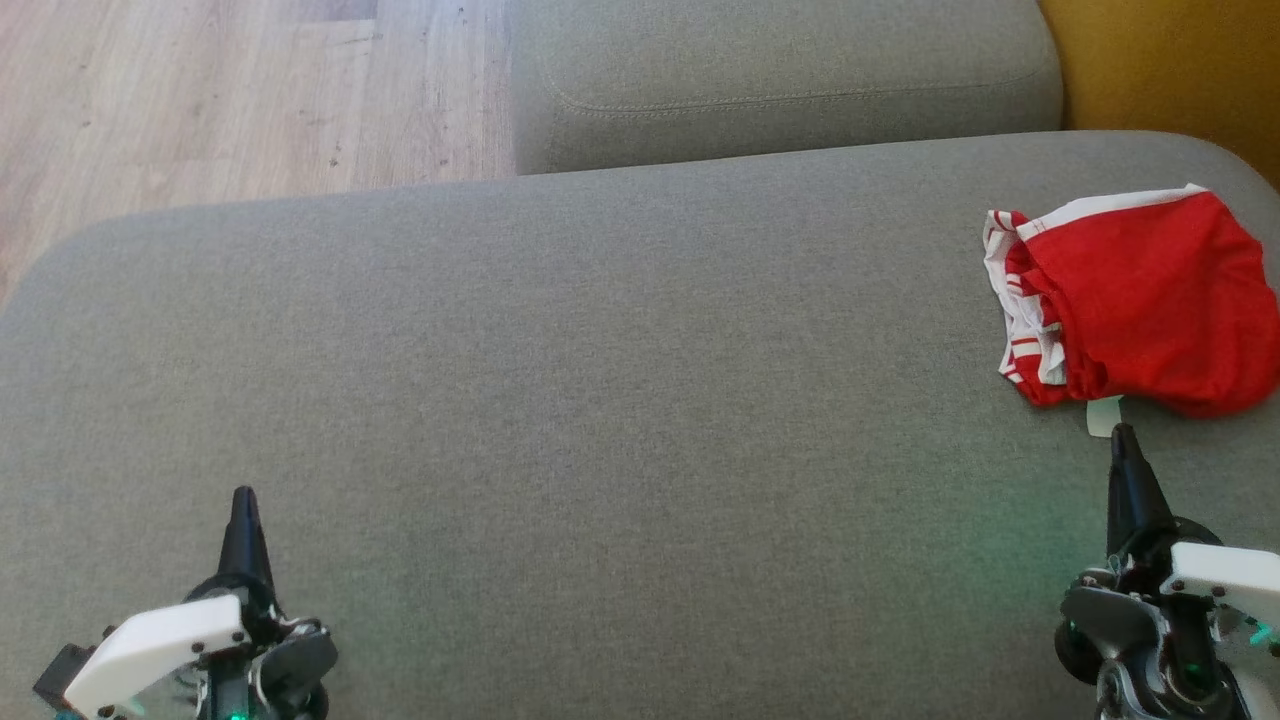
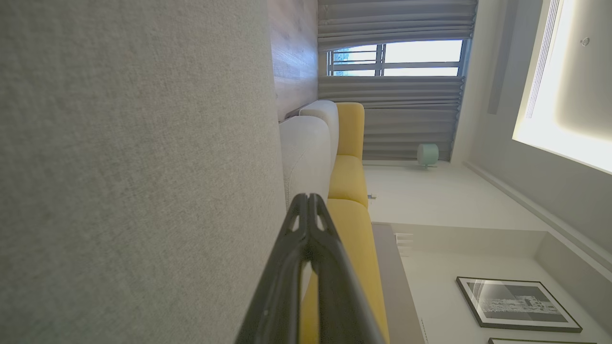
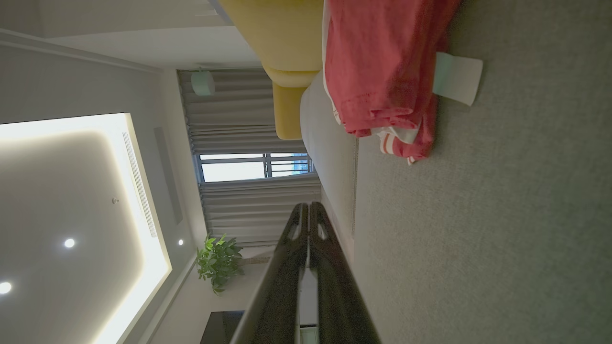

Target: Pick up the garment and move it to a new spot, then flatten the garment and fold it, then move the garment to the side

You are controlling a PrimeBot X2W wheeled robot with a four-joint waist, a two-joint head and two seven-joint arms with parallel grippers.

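soft red cloth garment (image 1: 1150, 300), matt woven cushion (image 1: 600, 400)

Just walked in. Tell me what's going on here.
A robot faces a grey sofa seat where a red and white garment lies folded at the right end. The left gripper and right gripper are both shut and empty. The right one's tip is near the garment's white tag; folding is done.

Soft daylight lies evenly over the grey cushion (image 1: 600, 380), with hardly a shadow. The window (image 2: 420, 50) burns out white and the ceiling panel (image 3: 71, 200) glares. The right wrist view is dim, so the garment (image 3: 382, 62) looks dull; straight lines bow near the edges.
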